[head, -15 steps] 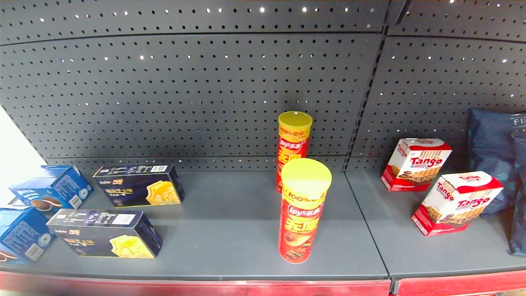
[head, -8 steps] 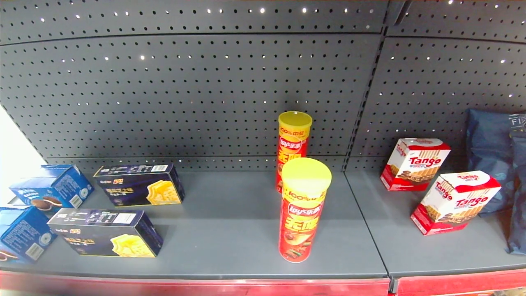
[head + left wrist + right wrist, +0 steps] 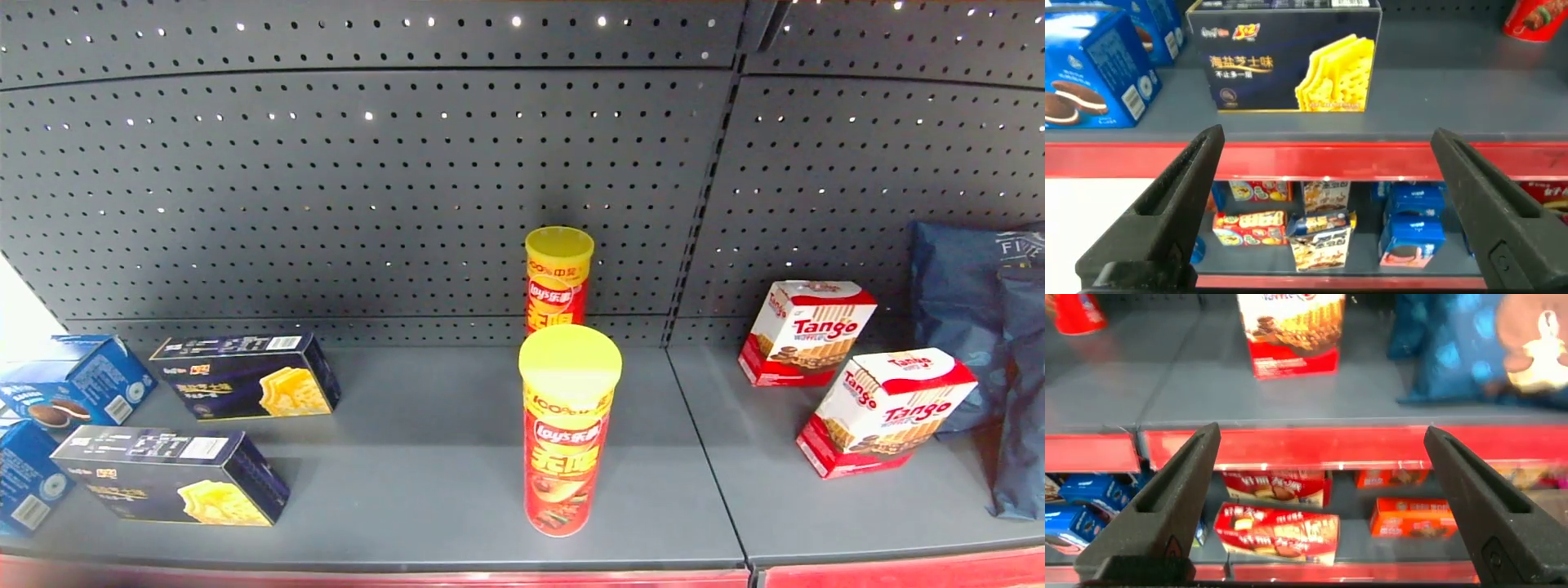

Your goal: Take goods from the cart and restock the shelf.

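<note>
Our left gripper (image 3: 1327, 137) hangs before the red front edge of the grey metal shelf (image 3: 424, 457), jaws spread wide and empty. On the shelf we see blue cardboard cookie boxes (image 3: 90, 384) at the left edge, then dark navy cracker boxes (image 3: 245, 376), two red cylindrical chip cans with yellow lids (image 3: 567, 441), white-and-red wafer boxes (image 3: 804, 331), and dark blue bags (image 3: 963, 302) at the right edge. Our right gripper (image 3: 1321, 434) is likewise wide open, holding nothing. We judge ourselves between placements; next we must fetch another item from the cart.
</note>
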{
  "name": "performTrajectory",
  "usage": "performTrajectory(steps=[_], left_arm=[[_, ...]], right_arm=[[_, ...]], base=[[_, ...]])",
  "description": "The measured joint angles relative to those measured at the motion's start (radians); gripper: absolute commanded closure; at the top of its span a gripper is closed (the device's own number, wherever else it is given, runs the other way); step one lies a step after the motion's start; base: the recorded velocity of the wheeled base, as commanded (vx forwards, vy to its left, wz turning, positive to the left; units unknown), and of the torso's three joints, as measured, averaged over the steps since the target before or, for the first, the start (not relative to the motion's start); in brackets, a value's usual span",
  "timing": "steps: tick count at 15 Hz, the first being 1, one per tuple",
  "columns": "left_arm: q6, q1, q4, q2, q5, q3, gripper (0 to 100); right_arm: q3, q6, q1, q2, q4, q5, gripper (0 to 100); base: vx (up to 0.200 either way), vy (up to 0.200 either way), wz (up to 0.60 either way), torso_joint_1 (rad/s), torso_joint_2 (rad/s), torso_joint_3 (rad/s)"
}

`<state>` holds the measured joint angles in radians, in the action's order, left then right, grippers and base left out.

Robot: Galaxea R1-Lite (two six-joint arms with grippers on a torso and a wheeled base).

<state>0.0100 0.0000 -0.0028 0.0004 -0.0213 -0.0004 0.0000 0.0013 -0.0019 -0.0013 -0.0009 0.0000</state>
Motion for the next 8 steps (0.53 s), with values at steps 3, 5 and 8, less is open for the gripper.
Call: performTrajectory(steps=[3,5,8], left_arm=[[0.000,0.001,0.000,0.000,0.000,0.000,0],[0.001,0.001,0.000,0.000,0.002,0.000,0],[-0.001,0.001,0.000,0.000,0.003,0.000,0]], right_arm=[[0.000,0.000,0.001,0.000,0.001,0.000,0],[0.000,0.000,0.000,0.000,0.002,0.000,0],[0.000,0.000,0.000,0.000,0.000,0.000,0]], base=[[0.000,0.000,0.00,0.000,0.00,0.000],[0.000,0.000,0.00,0.000,0.00,0.000],[0.000,0.067,0.00,0.001,0.00,-0.001]])
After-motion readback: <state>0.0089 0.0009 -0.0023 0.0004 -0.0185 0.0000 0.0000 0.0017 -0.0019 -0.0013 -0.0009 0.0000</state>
